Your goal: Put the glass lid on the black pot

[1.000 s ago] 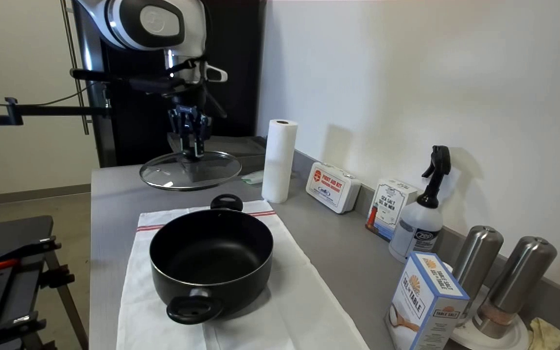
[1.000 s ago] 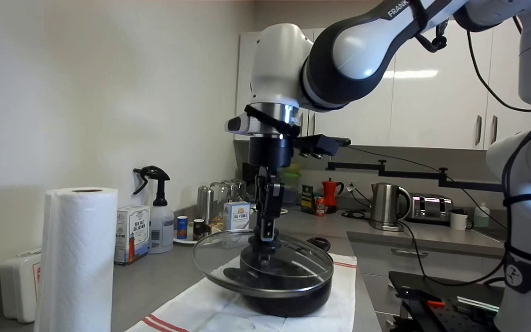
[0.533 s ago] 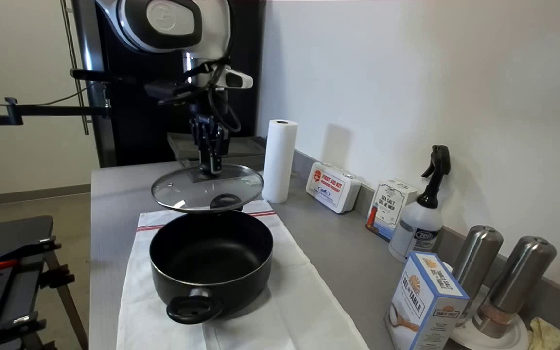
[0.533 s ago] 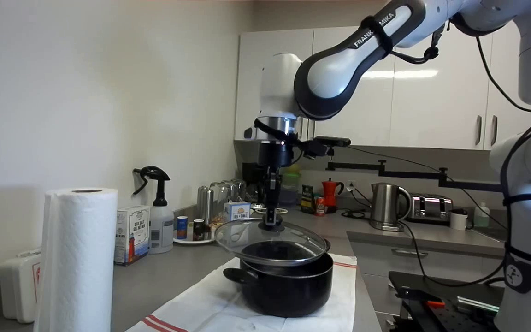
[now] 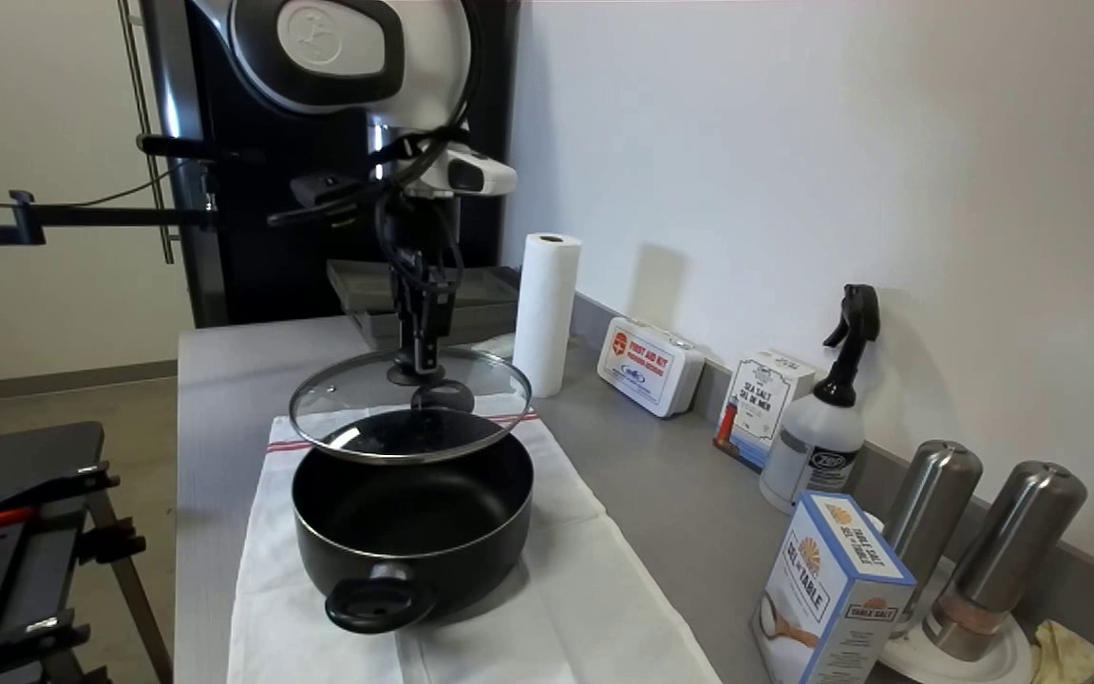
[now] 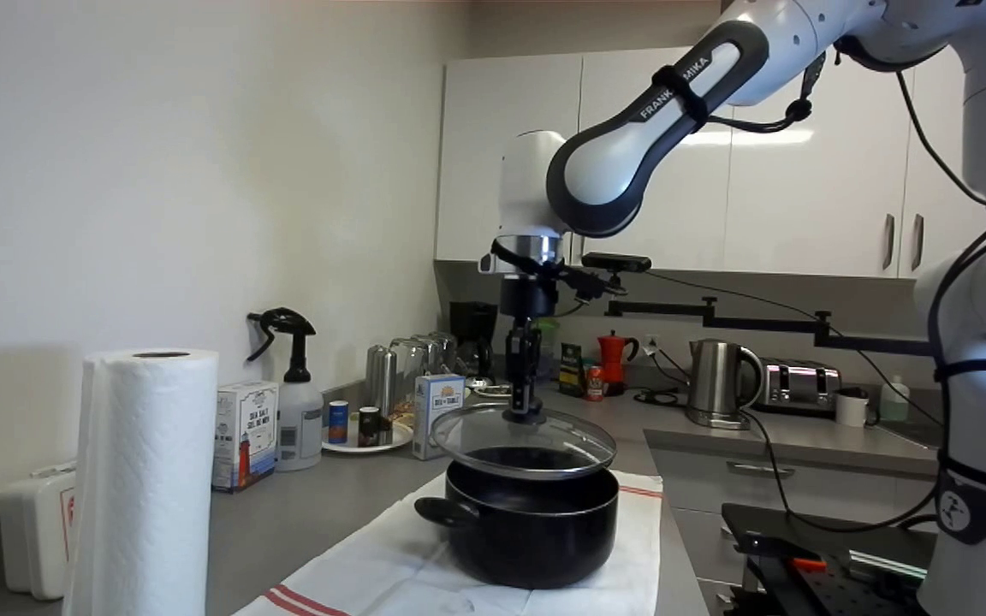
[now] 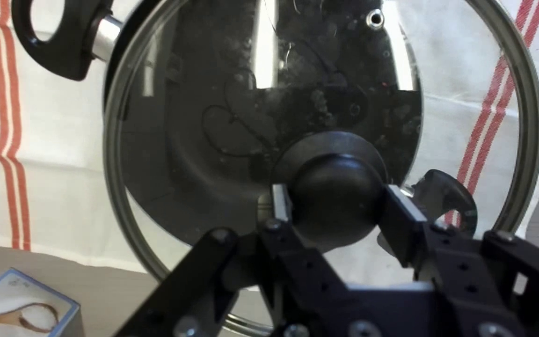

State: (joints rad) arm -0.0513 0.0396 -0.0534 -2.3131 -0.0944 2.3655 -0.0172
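The black pot point(image 5: 348, 556) stands upright on a white cloth; it also shows in an exterior view point(image 6: 536, 543). My gripper point(image 5: 417, 369) points down and is shut on the dark knob of the glass lid point(image 5: 352, 404). In the wrist view the gripper's fingers point(image 7: 337, 201) press the knob from both sides. The lid point(image 6: 574, 445) hangs nearly level above the pot, with a gap between its rim and the pot's rim. In the wrist view the lid point(image 7: 232, 121) sits off-centre, reaching past the pot over one loop handle.
The white cloth point(image 5: 594, 598) with red stripes lies under the pot. A paper towel roll point(image 5: 547, 313) stands close to the lid. A first aid kit point(image 5: 647, 366), sea salt box point(image 5: 763, 404), spray bottle point(image 5: 813, 451) and table salt box point(image 5: 827, 589) line the wall side.
My gripper has carried the lid from beyond the pot to partly over its opening. The wrist has turned a little. The pot has not moved.
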